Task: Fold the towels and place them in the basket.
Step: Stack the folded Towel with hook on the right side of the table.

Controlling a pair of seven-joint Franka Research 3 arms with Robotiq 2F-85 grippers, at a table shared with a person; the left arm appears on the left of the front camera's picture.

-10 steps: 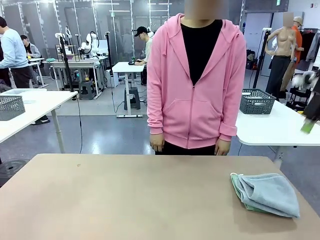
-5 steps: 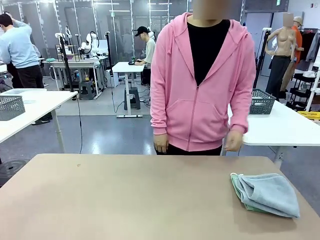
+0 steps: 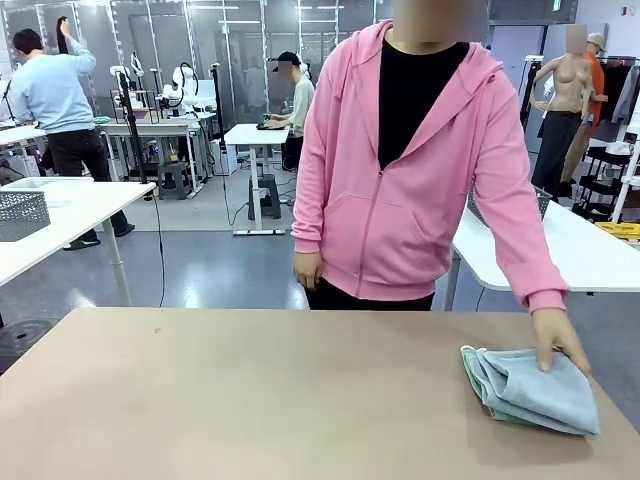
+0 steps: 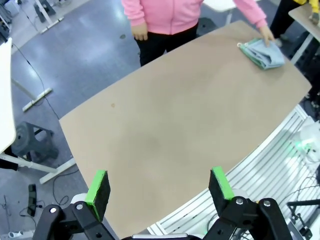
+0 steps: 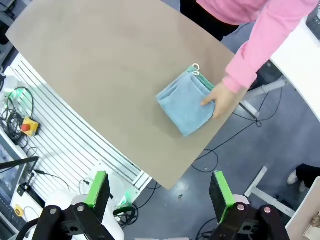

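A person's hand rests on the folded towels.

The towels (image 3: 530, 388), grey-blue over mint green, lie stacked near the table's (image 3: 260, 400) right edge under the hand (image 3: 558, 338). The left gripper (image 4: 159, 188) and right gripper (image 5: 159, 191) hang spread wide above the table, holding nothing.

Table top (image 3: 250, 400): left bare across its left, middle and near stretches; passage there is unobstructed.
Right far corner: taken up by the stacked towels (image 3: 530, 385).
Person's hand (image 3: 558, 338): laid on the far right edge of the towels, so approach from the far side is blocked.
Near side of towels: left free.
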